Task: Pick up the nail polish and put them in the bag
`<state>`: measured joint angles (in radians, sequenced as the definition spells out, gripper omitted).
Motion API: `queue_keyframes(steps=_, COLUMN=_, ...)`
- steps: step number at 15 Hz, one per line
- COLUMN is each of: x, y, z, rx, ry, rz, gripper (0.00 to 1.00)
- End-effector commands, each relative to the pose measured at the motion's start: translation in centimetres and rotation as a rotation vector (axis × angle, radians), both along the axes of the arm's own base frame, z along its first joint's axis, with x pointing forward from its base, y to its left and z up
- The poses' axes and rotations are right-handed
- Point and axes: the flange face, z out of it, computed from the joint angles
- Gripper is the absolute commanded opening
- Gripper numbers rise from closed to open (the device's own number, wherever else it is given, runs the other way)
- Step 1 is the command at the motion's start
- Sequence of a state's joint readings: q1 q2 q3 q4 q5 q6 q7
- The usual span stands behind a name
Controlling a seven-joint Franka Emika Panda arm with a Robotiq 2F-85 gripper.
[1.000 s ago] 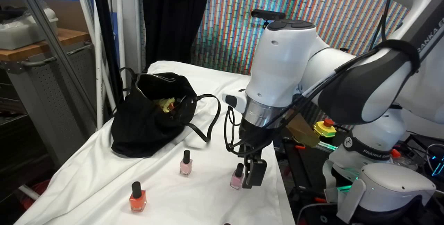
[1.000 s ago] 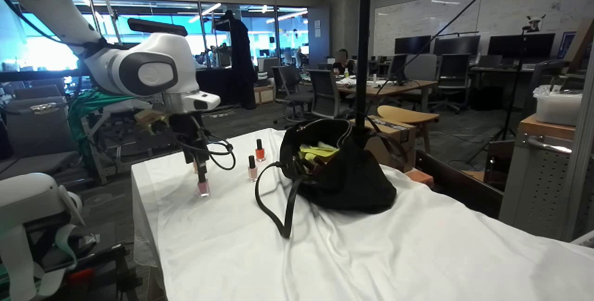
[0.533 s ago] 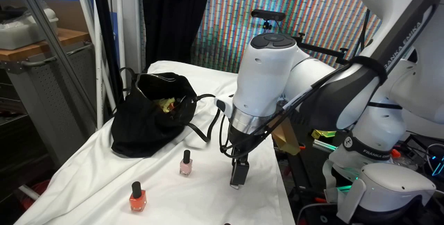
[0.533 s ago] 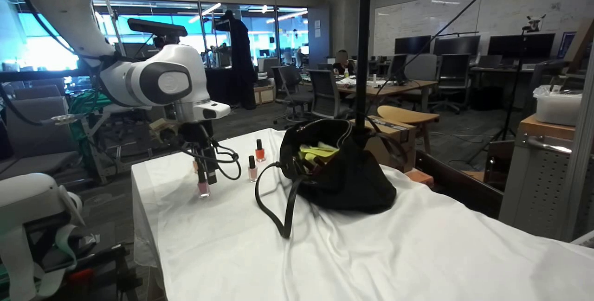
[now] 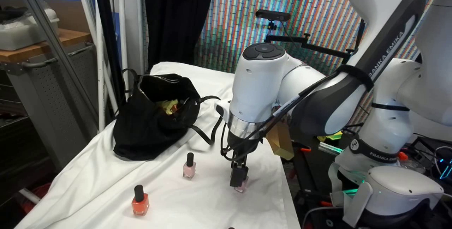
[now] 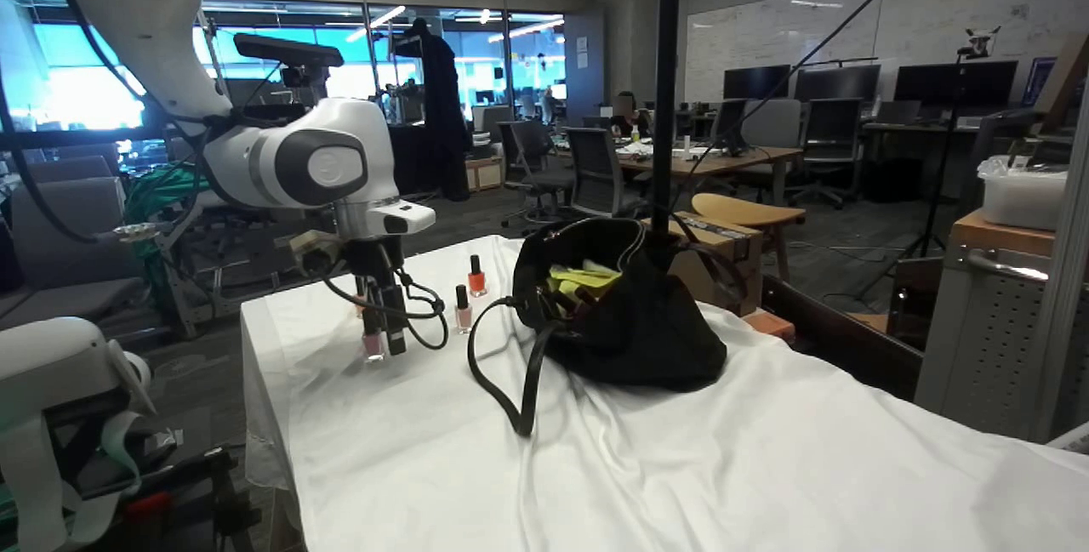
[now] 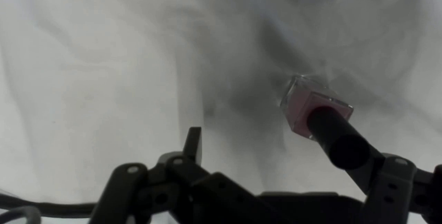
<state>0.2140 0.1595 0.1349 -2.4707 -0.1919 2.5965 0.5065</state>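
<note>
My gripper (image 7: 276,153) stands open, low over the cloth. In the wrist view a pink nail polish bottle (image 7: 300,105) stands toward the right finger, its black cap overlapping that finger; whether they touch I cannot tell. In an exterior view a finger partly hides this pink bottle (image 5: 242,186); it also shows beside the fingers (image 6: 374,348). A pale pink bottle (image 5: 189,170) and an orange-red bottle (image 5: 140,205) stand upright farther off. Another orange bottle (image 6: 359,307) is mostly behind the gripper. The black bag (image 5: 146,135) slouches with its mouth open, yellow-green (image 6: 587,281) inside.
A white wrinkled cloth (image 6: 408,450) covers the table. The bag's loop handle (image 6: 532,390) droops onto the cloth on the bottles' side. At the bottom edge of an exterior view a dark cap (image 5: 231,228) just shows. A loose cable (image 5: 223,144) hangs beside the gripper.
The open gripper has moved down and across beside the pink bottle, from one side of it in an exterior view to partly in front of it. Bottles and bag have not moved.
</note>
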Motion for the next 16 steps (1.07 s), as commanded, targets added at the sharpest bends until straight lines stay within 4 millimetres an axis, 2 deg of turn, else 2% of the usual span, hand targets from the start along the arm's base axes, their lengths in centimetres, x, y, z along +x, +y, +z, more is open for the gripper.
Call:
queue_keyframes(steps=1, x=0.3, y=0.6, z=-0.1, rx=0.001, ry=-0.006, rz=-0.006, gripper=1.0)
queue_keyframes(steps=16, x=-0.6, y=1.1, z=-1.4, rx=0.003, ry=0.015, rz=0.008, gripper=1.0)
